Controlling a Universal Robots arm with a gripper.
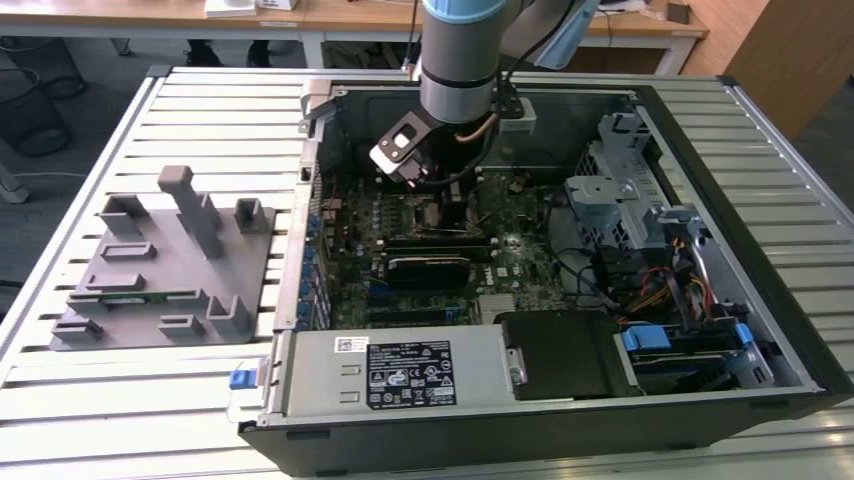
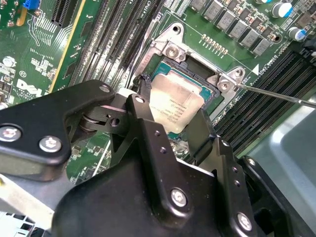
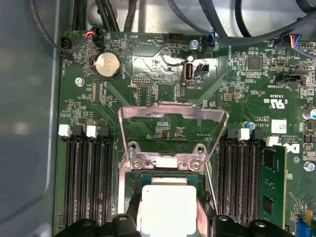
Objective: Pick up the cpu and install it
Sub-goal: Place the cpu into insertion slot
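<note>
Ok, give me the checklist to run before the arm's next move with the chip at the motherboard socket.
1. Grip: gripper fingers sit against two opposite edges of the small square silver-topped cpu: ok.
2. Hinged bare-metal load plate swung open, off the black square socket: ok.
3. Thin metal locking lever out to the side, not across the socket: ok.
4. Cpu over the socket opening in both wrist views: ok.
5. Cpu flat and fully seated: cannot tell.
6. Corner orientation matched to the socket: cannot tell.
</note>
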